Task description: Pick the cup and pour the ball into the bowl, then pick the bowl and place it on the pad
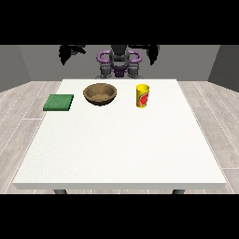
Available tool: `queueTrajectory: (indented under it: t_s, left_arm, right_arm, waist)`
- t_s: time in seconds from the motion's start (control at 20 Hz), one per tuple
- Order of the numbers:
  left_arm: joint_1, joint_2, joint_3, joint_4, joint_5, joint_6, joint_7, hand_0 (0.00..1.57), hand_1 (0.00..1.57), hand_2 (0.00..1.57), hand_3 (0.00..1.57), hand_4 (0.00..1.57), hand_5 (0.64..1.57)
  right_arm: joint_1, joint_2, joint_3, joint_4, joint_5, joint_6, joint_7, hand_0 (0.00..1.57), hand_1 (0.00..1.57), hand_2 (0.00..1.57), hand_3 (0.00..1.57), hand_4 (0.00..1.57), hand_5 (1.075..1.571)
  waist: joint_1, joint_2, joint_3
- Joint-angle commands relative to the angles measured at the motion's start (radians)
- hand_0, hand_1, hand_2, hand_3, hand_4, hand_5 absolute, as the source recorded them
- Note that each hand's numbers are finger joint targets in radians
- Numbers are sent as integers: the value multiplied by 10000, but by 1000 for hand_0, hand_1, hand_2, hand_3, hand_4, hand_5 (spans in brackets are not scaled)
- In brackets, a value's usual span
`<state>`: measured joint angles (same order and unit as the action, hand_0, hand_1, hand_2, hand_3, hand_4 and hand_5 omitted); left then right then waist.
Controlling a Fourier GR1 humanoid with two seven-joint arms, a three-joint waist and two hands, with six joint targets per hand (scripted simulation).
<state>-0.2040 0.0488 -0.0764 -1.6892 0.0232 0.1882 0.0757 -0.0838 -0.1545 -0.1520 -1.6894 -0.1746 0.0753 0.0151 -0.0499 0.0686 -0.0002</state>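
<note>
1. yellow cup (143, 95) with a red mark on its side stands upright on the white table (121, 149), in the far half, right of the middle
2. brown wooden bowl (99, 94) sits upright just left of the cup, with a gap between them; its inside looks speckled, and no ball can be made out from this view
3. green square pad (59, 102) lies flat near the table's left edge, apart from the bowl and a little nearer the camera
4. the robot stands behind the far edge, grey and purple at the torso (119, 63)
5. the hand at the view's left (70, 51) hangs raised above and behind the table, holding nothing; how its fingers lie cannot be told
6. the hand at the view's right (153, 52) is likewise raised, well away from the cup, holding nothing; its finger state cannot be told either
</note>
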Motion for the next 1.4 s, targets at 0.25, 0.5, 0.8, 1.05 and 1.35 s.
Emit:
queueTrajectory:
  t_s: [0.25, 0.5, 0.8, 1.05, 1.35]
  left_arm:
    - [-1078, 491, 1330, 2601, 134, -533, -2735, 0, 0, 0, 0, 0, 1473]
    - [-1341, 348, 1671, 4498, 216, -753, -4408, 0, 0, 0, 0, 0, 1477]
    - [-1999, 331, 2306, 6930, 113, -457, -6066, 0, 0, 0, 0, 0, 1457]
    - [-2931, 564, 2647, 8115, 319, -541, -6064, 0, 0, 0, 0, 0, 1448]
    - [-2193, 394, 2326, 8709, -1171, 1702, -7452, 1281, 1281, 1571, 1571, 1066, 1564]
  right_arm:
    - [-1192, -709, -903, 1134, -478, 594, -981, 0, 0, 0, 0, 174, 1571]
    - [-1973, -558, -740, 1061, -204, 12, -610, 0, 0, 0, 0, 206, 1571]
    - [-1626, -674, -599, 960, -369, 551, -703, 0, 0, 0, 0, 210, 1571]
    - [-1845, -1252, -1059, 1462, -616, 942, -688, 0, 0, 0, 0, 147, 1571]
    - [-2266, -1932, -1742, 1581, -1372, 1423, -486, 0, 0, 0, 37, 0, 1571]
  waist:
    - [-236, 1404, -2]
    - [-198, 1646, -4]
    - [-759, 1435, -4]
    - [-920, 1562, -2]
    - [-1274, 1826, 3]
